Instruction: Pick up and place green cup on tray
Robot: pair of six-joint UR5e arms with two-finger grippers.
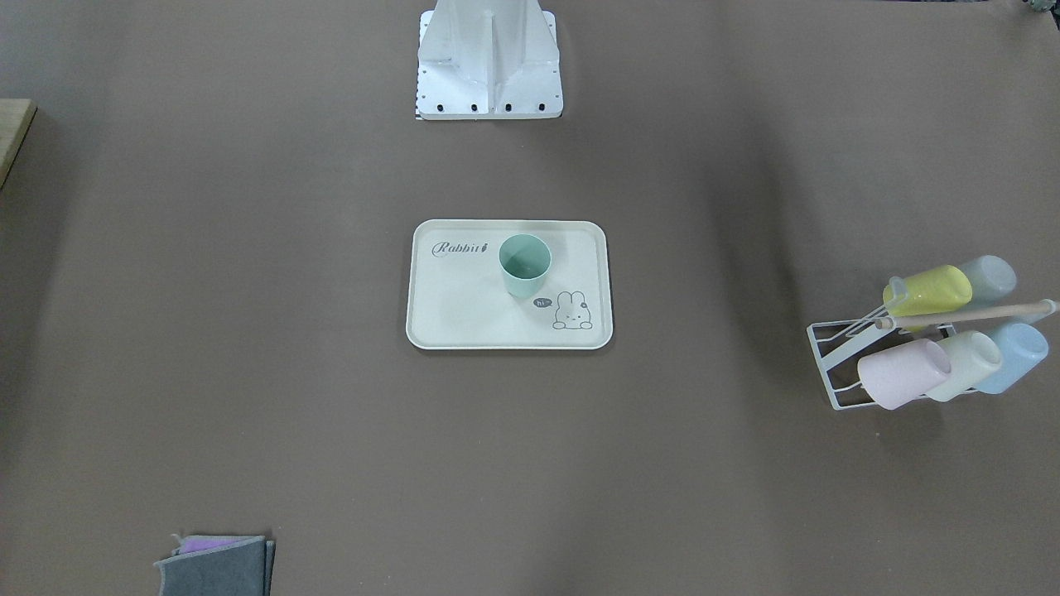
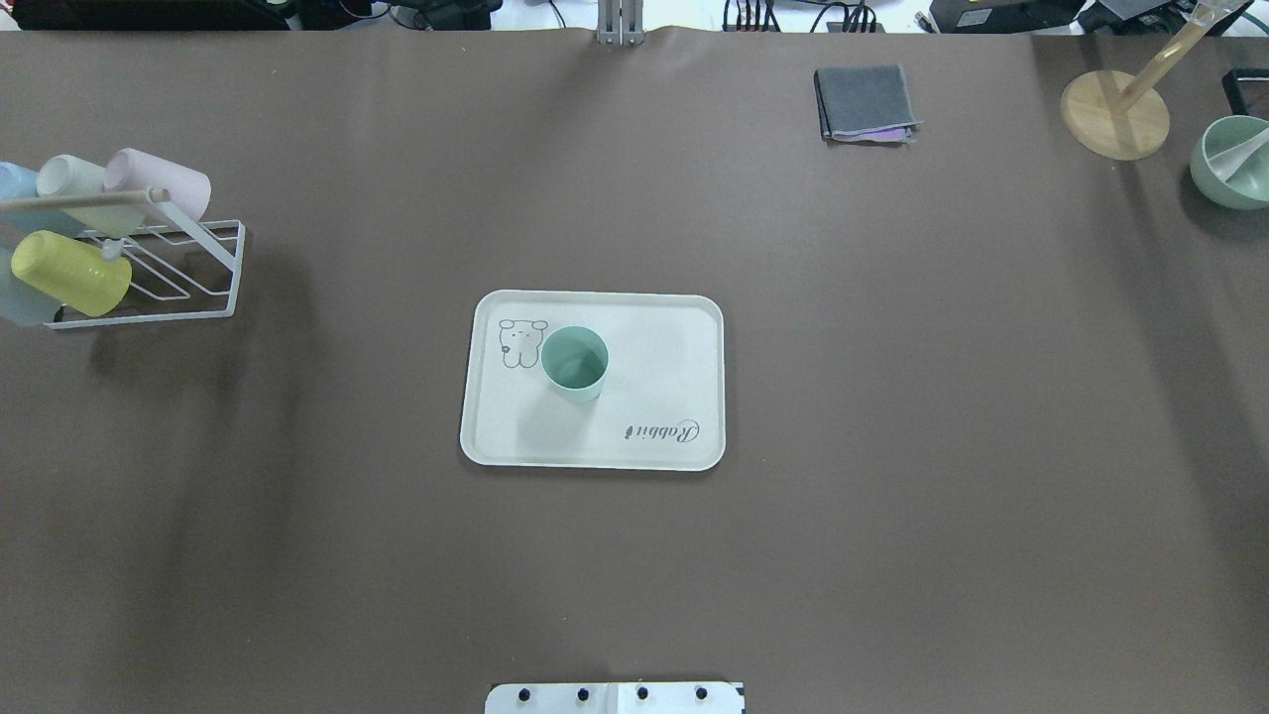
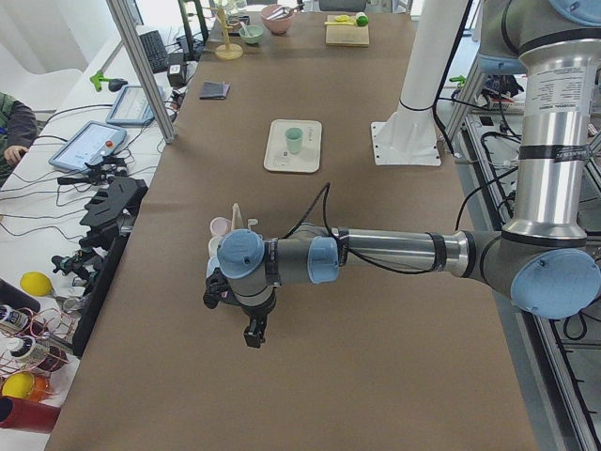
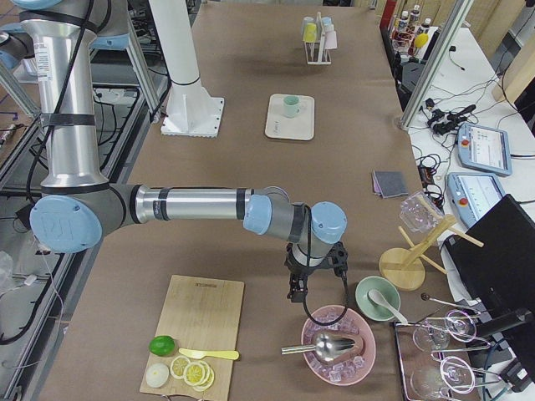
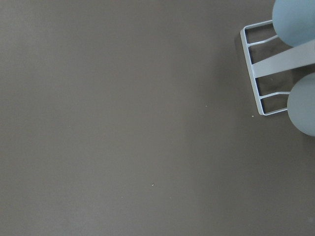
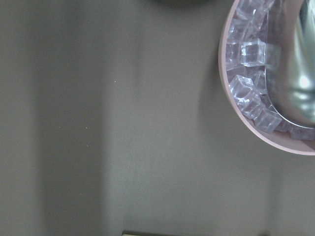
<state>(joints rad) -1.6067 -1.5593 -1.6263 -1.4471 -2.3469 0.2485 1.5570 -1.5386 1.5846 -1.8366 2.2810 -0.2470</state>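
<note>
The green cup (image 1: 524, 264) stands upright on the cream tray (image 1: 464, 314) in the middle of the table, next to the bunny drawing. It also shows in the overhead view (image 2: 575, 362) on the tray (image 2: 654, 397), and small in the side views (image 3: 294, 140) (image 4: 291, 105). No gripper is near it. My left gripper (image 3: 254, 335) hangs over the table's near end beside the cup rack; I cannot tell whether it is open or shut. My right gripper (image 4: 298, 291) hangs by the pink ice bowl; I cannot tell its state either.
A white wire rack (image 2: 198, 268) holds pink, cream, yellow and light blue cups (image 1: 927, 290). A folded grey cloth (image 2: 863, 102), a wooden stand (image 2: 1115, 114) and a green bowl (image 2: 1234, 159) lie at the far right. A pink ice bowl (image 6: 266, 83) and cutting board (image 4: 196, 322) lie near the right gripper.
</note>
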